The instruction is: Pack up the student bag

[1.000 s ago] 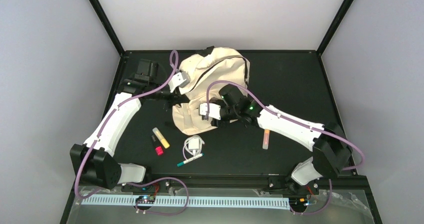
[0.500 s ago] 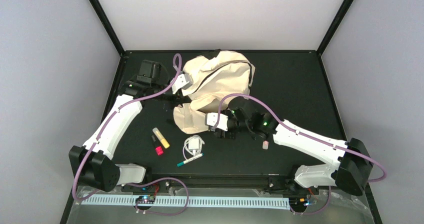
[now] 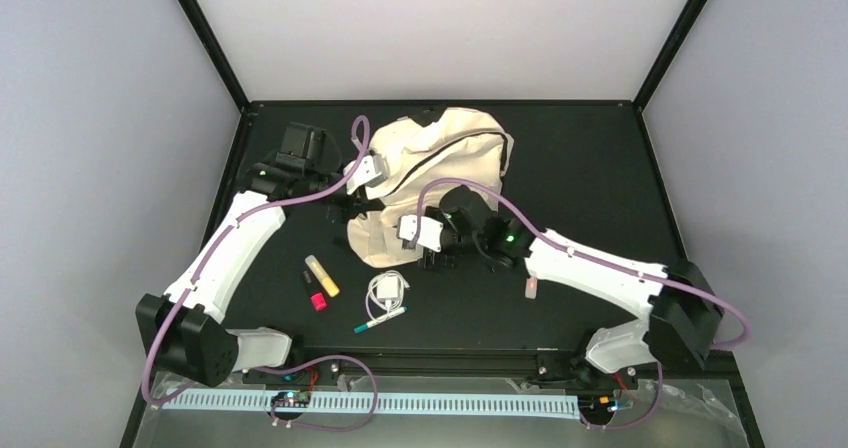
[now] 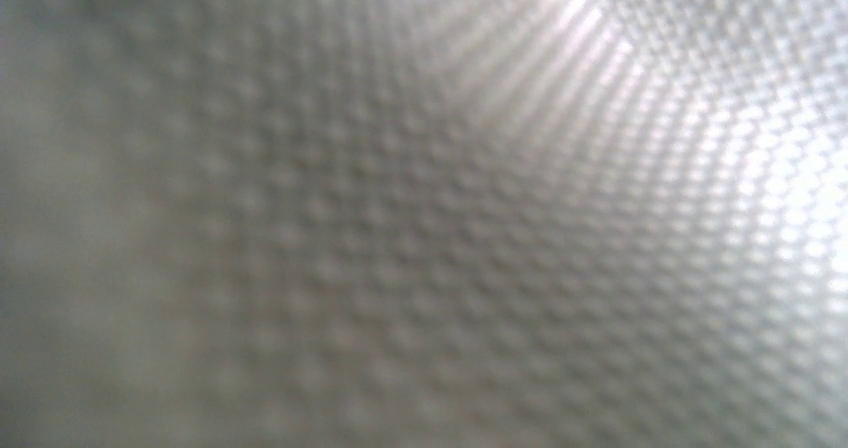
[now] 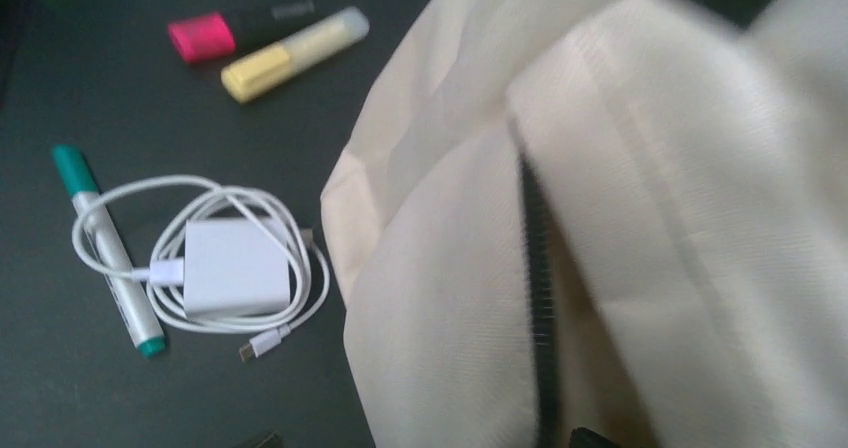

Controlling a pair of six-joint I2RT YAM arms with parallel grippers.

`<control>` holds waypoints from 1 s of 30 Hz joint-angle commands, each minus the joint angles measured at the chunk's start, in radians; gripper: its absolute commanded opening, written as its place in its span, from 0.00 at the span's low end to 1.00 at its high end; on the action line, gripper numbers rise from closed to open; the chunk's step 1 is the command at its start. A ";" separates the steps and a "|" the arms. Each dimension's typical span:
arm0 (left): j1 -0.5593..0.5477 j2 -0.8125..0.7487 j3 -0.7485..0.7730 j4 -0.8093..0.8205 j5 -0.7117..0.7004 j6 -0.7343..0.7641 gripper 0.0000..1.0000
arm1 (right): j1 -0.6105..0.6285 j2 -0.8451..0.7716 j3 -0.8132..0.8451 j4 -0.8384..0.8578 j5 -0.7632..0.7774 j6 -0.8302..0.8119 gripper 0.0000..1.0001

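The student bag (image 3: 440, 163), cream fabric with dark zipper lines, lies crumpled at the table's back middle. My left gripper (image 3: 350, 204) is at the bag's left edge. Its wrist view shows only blurred fabric weave (image 4: 420, 208) close against the lens, and the fingers are hidden. My right gripper (image 3: 436, 256) hovers at the bag's near edge. In the right wrist view the bag (image 5: 640, 228) fills the right side, with a dark zipper (image 5: 537, 288). The right gripper (image 5: 425, 440) stands open, only its dark fingertips (image 5: 592, 436) showing, spread either side of the fabric edge.
On the black table in front of the bag lie a yellow highlighter (image 3: 322, 275), a pink-and-black highlighter (image 3: 314, 295), a white charger with coiled cable (image 3: 387, 289) and a green-capped marker (image 3: 380, 319). A peach pen (image 3: 531, 283) lies under the right arm.
The right gripper stayed close to the bag's near edge. The bag's upper part shifted and changed shape as the left arm moved slightly.
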State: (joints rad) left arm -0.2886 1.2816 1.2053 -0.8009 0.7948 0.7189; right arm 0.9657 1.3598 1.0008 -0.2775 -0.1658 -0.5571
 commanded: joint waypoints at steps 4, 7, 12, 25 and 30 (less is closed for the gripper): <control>-0.006 -0.042 0.026 0.022 0.054 0.021 0.02 | 0.007 0.096 0.101 -0.113 -0.082 -0.014 0.69; -0.006 -0.044 0.024 0.021 0.034 0.018 0.02 | 0.006 0.058 0.128 -0.170 -0.254 0.005 0.64; -0.006 -0.041 0.025 0.026 0.011 0.019 0.02 | 0.007 -0.052 0.101 -0.218 -0.386 0.029 0.57; -0.006 -0.043 0.020 0.046 0.006 -0.008 0.02 | -0.105 -0.286 0.070 -0.306 0.358 0.740 0.72; -0.006 -0.047 0.015 0.057 0.004 -0.022 0.01 | -0.218 -0.279 -0.046 -0.539 0.645 1.129 0.83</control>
State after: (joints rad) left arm -0.2939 1.2716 1.2053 -0.8024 0.7803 0.7033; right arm 0.8124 1.0691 1.0657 -0.5930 0.1528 0.1612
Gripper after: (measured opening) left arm 0.059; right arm 0.785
